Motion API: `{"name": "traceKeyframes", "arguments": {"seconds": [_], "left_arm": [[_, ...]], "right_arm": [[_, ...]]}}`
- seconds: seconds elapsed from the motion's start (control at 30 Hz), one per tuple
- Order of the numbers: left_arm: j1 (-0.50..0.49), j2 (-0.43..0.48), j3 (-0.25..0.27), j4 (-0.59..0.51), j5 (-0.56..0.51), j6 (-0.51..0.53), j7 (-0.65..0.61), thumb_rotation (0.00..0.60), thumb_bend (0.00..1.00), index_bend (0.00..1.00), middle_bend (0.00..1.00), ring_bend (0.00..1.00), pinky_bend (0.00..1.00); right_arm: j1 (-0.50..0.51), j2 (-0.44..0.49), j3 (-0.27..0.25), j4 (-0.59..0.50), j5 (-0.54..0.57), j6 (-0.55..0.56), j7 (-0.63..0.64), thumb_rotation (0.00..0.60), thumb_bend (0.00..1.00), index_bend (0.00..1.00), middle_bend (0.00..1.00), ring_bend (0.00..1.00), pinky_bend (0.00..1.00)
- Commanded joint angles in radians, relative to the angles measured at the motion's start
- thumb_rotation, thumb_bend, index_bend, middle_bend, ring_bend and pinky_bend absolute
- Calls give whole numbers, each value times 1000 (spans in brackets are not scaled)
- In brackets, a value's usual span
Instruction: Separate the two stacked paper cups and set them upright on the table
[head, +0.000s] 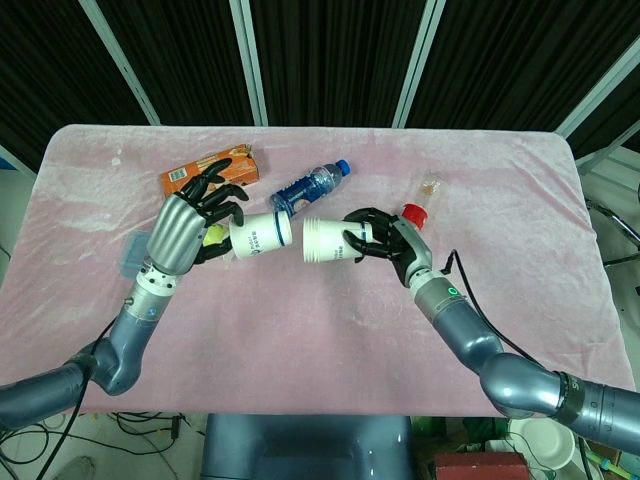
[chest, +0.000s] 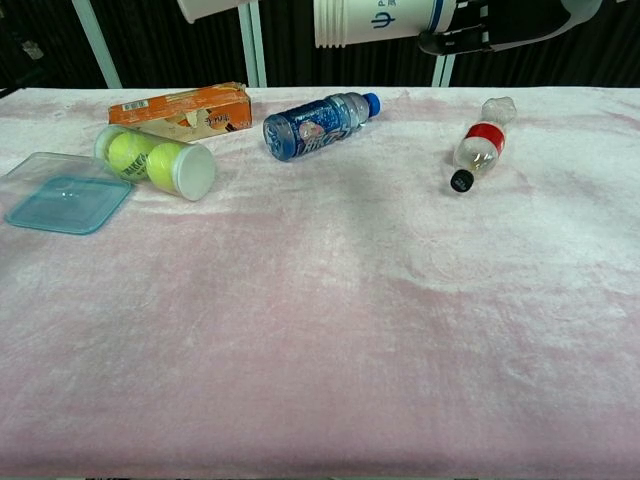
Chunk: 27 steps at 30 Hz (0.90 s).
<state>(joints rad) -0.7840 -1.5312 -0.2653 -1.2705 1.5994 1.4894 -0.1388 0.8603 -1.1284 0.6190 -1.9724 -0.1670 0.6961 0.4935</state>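
A white paper cup and a stack of cups are apart and held in the air, both lying sideways. My left hand (head: 188, 226) grips one cup (head: 258, 236), whose edge shows at the top of the chest view (chest: 212, 8). My right hand (head: 388, 242) holds the stack of remaining cups, printed with blue marks and a blue band (chest: 385, 18), its open mouth facing left toward the first cup. A small gap separates the cup from the stack. In the chest view only the dark fingers (chest: 470, 32) of the right hand show.
On the pink table (chest: 320, 330) lie an orange box (chest: 182, 108), a tube of tennis balls (chest: 158, 162), a blue-lidded container (chest: 62, 196), a blue bottle (chest: 318, 124) and a small red-labelled bottle (chest: 478, 142).
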Motion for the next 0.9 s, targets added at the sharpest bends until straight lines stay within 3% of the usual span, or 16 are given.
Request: {"name": "traceKeyframes", "arguments": {"seconds": [0.03,0.3,0.37,0.47,0.67,0.9], "left_arm": [[20,44,2,-26,-8,1,-6,600,513,696,420,97,317],[50,182,28,-148,-56,-105,23,600,512,693,419,96,316],[49,261,70,-205,-82,-220,86,600,511,691,419,96,316],[39,354,83,-295,-129,-324,167,600,510,690,419,95,315],[-16,493,99,-442,-281,-557,367,600,511,684,408,78,278],[-87,587,119,-567,-510,-746,502,600,524,662,377,49,208]], "right_arm": [[-8,13,-27,17,-59,21,-42,600,359,537,393,508,584],[-34,3,-104,46,-280,100,-158,600,371,537,393,508,584],[-35,5,-162,70,-399,125,-254,600,377,537,391,508,584],[-50,-22,-204,93,-535,182,-314,600,388,537,388,508,584],[-61,-65,-331,166,-822,286,-518,600,394,539,383,499,584],[-88,-118,-431,230,-1005,356,-654,600,394,539,384,493,583]]}}
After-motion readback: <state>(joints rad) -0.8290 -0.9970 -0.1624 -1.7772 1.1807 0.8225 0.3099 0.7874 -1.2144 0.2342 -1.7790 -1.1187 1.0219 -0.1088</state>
